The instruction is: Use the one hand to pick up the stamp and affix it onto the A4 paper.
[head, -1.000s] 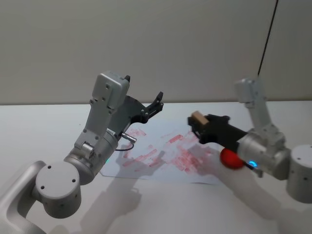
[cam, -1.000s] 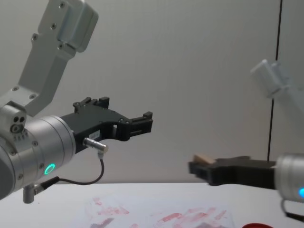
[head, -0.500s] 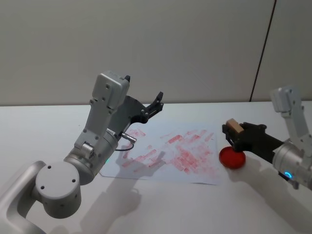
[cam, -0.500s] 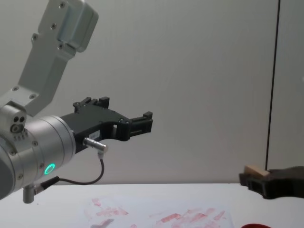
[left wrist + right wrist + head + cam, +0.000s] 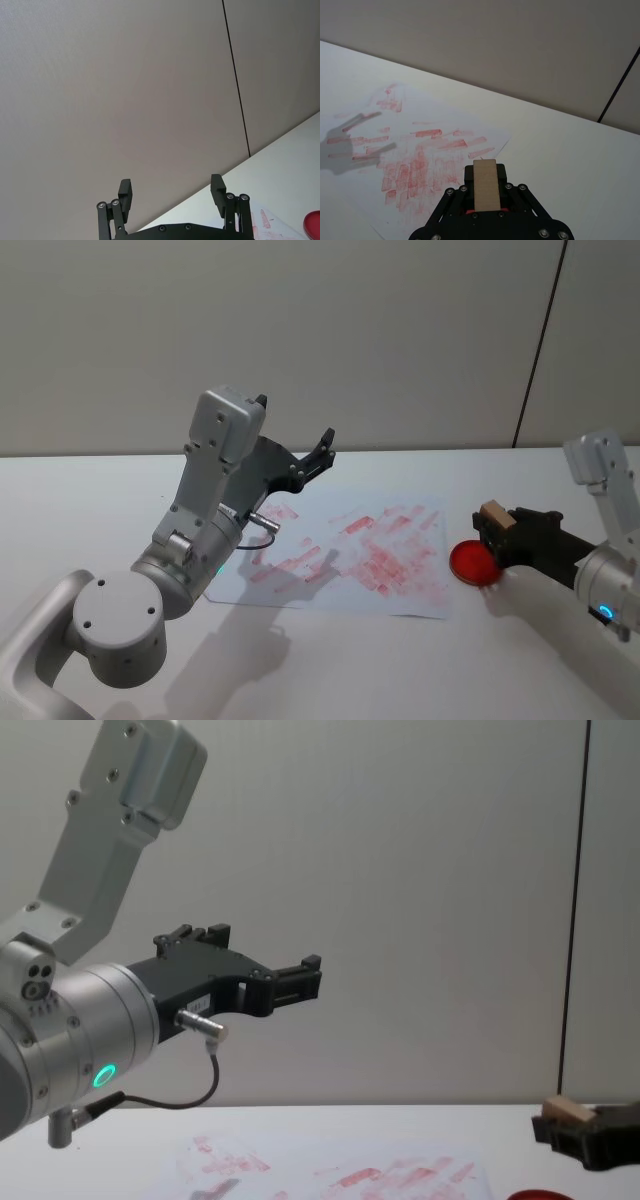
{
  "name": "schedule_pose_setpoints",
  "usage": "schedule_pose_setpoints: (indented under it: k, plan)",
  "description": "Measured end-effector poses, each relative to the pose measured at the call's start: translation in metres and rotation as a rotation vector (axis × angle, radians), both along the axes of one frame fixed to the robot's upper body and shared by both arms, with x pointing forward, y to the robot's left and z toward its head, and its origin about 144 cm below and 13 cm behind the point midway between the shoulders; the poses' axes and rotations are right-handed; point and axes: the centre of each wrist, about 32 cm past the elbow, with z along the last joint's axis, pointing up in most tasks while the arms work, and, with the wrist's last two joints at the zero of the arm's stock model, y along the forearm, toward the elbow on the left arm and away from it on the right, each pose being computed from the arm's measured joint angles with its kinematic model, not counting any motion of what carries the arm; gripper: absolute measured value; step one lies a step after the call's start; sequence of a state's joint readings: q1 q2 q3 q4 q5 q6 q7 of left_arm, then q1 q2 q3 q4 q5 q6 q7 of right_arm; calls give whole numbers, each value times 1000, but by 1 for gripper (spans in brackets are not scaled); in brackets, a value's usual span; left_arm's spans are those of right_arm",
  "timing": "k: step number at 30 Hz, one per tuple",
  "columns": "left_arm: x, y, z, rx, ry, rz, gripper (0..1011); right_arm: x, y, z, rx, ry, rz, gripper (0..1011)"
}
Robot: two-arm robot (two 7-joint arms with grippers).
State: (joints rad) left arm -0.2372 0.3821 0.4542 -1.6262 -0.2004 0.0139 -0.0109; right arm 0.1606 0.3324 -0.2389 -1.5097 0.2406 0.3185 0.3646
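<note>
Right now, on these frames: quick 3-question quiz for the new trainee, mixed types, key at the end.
1. True or false: the right gripper is shut on the stamp.
2. The stamp is above: A) the paper's middle, B) the red ink pad, C) bare table beyond the paper's left edge.
3. Fill in: the left gripper is raised above the table with its fingers ____.

Key
1. True: the wooden block sits clamped between the black fingers.
2. B: in the head view it sits over the pad's right part, right of the paper.
3. open: nothing between them.
</note>
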Motion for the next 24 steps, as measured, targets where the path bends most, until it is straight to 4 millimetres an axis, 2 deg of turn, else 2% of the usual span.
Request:
schedule_pose_setpoints:
  k: [12, 24]
  plan:
    - [0, 0, 0, 0, 0, 0, 1002, 1, -2, -9, -31, 39, -11, 220]
    - [0, 0, 0, 0, 0, 0, 1001, 12, 6, -14, -47, 45, 8, 220]
